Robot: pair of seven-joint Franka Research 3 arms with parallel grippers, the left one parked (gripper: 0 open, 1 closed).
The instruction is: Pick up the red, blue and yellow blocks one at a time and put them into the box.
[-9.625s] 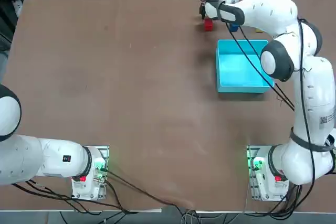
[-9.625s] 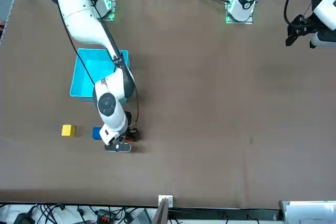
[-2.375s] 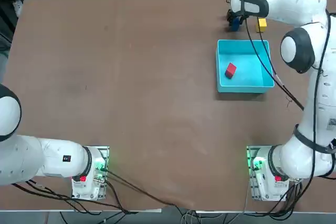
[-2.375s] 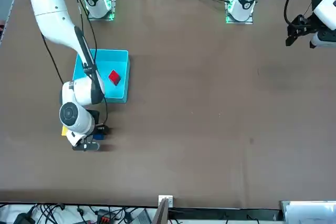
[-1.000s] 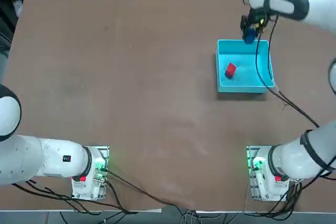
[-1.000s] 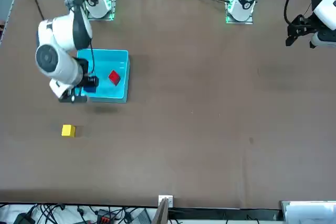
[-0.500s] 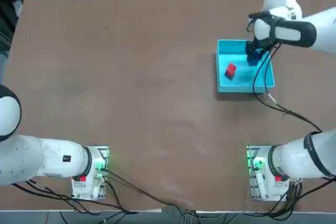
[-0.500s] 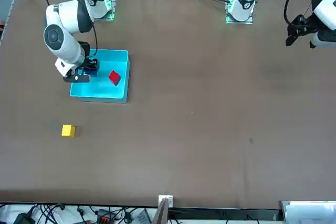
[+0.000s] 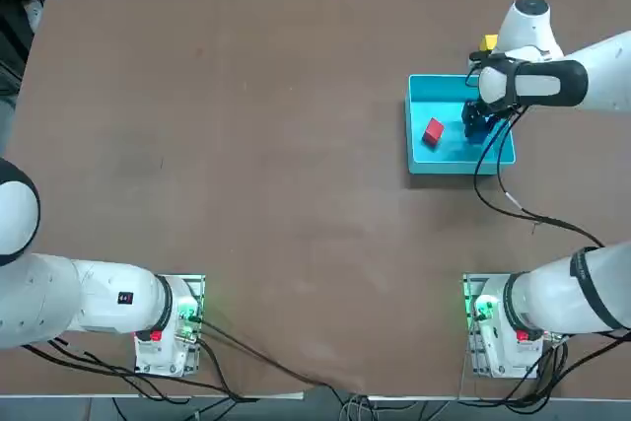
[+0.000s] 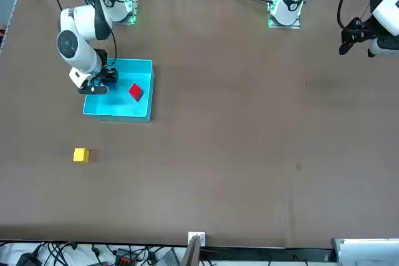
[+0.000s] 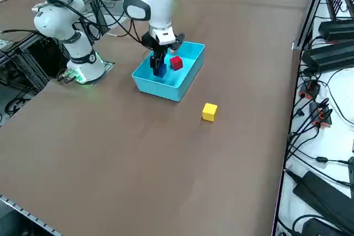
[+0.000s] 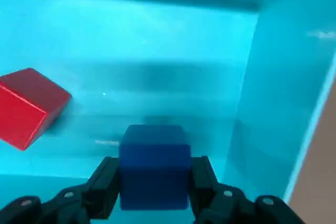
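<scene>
My right gripper (image 12: 154,177) is lowered inside the light cyan box (image 9: 424,163), shut on the dark blue block (image 12: 154,166) well above the box floor. From the side, the blue block (image 11: 159,71) sits between the fingers near the box's left-hand wall. The red block (image 9: 433,131) lies tilted on the box floor, a little apart from the gripper (image 9: 476,125); it also shows as a red block (image 12: 29,106) in the wrist view. The yellow block (image 10: 80,154) rests on the table outside the box, beyond its far wall, partly hidden by the arm overhead (image 9: 487,43).
The brown table (image 9: 246,145) stretches wide to the left of the box. Cables and equipment (image 11: 326,136) line the table's far edge. The arm's cable (image 9: 493,179) hangs over the box's right wall.
The gripper carried the blue block from above the box's far wall down and inward, deeper into the box, over the last second. The red and yellow blocks stayed put.
</scene>
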